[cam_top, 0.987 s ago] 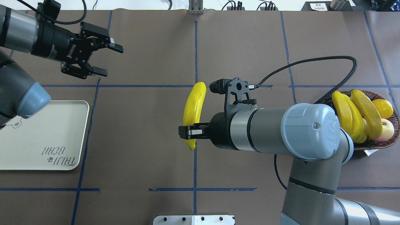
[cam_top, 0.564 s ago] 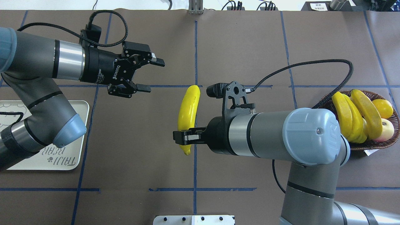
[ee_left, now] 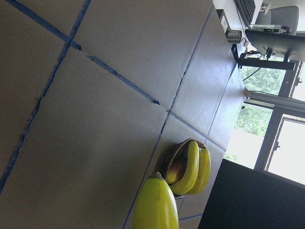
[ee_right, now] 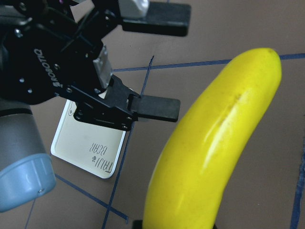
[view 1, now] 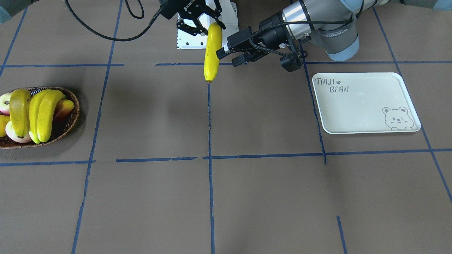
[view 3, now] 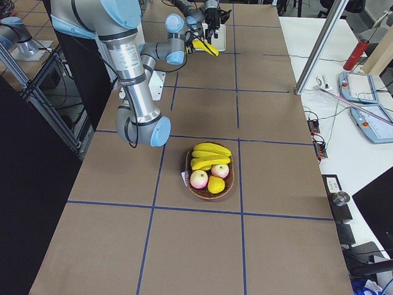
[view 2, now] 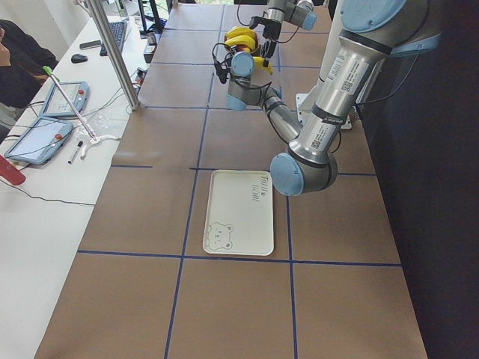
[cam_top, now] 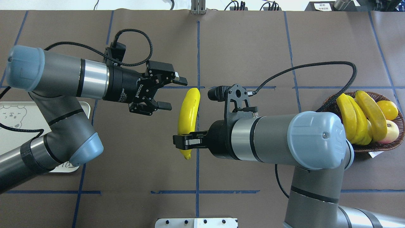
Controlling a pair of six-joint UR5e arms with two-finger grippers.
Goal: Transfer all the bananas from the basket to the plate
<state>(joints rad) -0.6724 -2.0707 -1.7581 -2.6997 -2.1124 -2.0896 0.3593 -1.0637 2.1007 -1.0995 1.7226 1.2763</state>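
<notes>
Your right gripper (cam_top: 181,142) is clamped tight on the lower part of one banana (cam_top: 189,107), holding it in the air above the middle of the table (cam_top: 253,47), right over the blue tape line (cam_top: 197,177) that runs down the centre. The banana stands roughly upright in the front-facing view, its free end pointing away from the robot. Your left gripper (cam_top: 174,94) hangs just beside the banana's upper half with its jaws spread wide and nothing between them; the fingers (ee_right: 155,107) point at the banana and sit close to it without touching. Over on the robot's right, the basket (view 1: 75,110) has three bananas (cam_top: 357,117) lying side by side across the top, curved along its length. Tucked beneath and beside them are a round yellow fruit (cam_top: 388,109) and a pink-and-cream fruit (cam_top: 391,131). Well apart, on the robot's left, the plate (view 1: 360,106) lies flat on the table, its lettering and bear drawing plain to see. In the overhead view your left arm covers much of it.
</notes>
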